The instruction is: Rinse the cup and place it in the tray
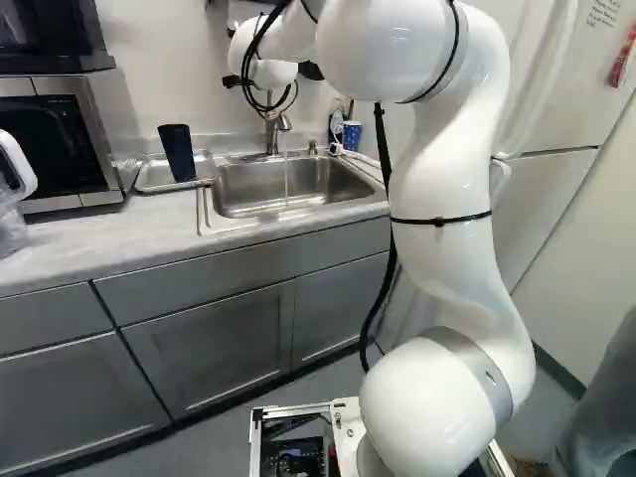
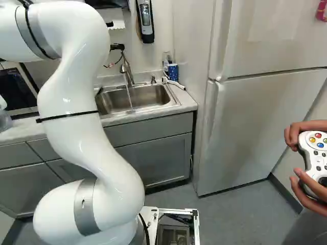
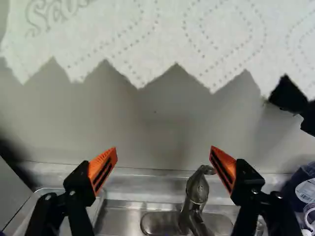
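Observation:
My gripper (image 1: 311,71), mostly hidden behind the wrist in the left base view, is up in front of the wall above the sink. Seen from the wrist, the gripper (image 3: 164,152) stands wide open, nothing between its orange pads. A tall dark cup (image 1: 177,152) stands slightly tilted in the metal tray (image 1: 151,179) left of the sink. The faucet (image 3: 198,189) lies below and beyond the fingers, with a thin stream of water (image 2: 129,97) running into the sink (image 1: 234,189). The tray (image 3: 44,191) also shows low beside one finger; the dark cup is outside the wrist view.
Paper towel (image 3: 172,34) hangs ahead of the gripper. A blue patterned cup (image 1: 352,135) and a white hose stand at the sink's back corner. A microwave (image 1: 60,144) is left of the tray, a fridge (image 2: 255,117) to the right. Hands hold a controller (image 2: 314,158) at the far right.

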